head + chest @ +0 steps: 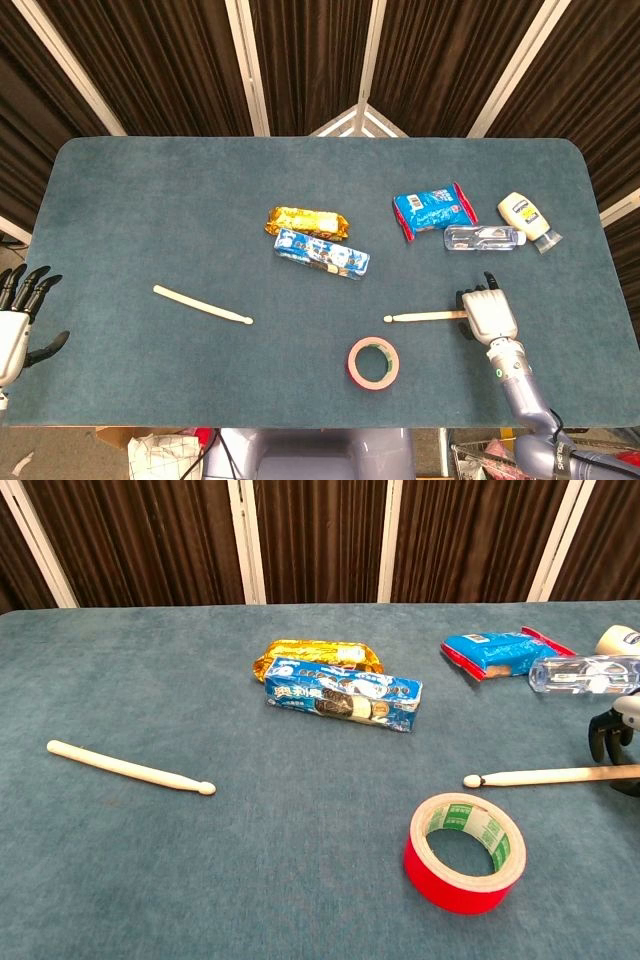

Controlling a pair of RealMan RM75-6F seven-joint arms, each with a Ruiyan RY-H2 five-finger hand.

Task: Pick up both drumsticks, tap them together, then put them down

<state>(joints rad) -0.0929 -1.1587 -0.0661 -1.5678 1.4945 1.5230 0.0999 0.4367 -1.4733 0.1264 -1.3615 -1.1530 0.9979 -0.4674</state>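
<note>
Two pale wooden drumsticks lie on the blue-green table. The left drumstick rests alone at the left, with nothing touching it. The right drumstick lies flat with its tip toward the red tape. My right hand covers its butt end, fingers curled down on the far side and thumb on the near side. My left hand hangs off the table's left edge, fingers spread, holding nothing; only the head view shows it.
A red tape roll sits just in front of the right drumstick's tip. Two biscuit packs lie mid-table. A blue snack bag, a clear bottle and a white squeeze bottle sit behind my right hand.
</note>
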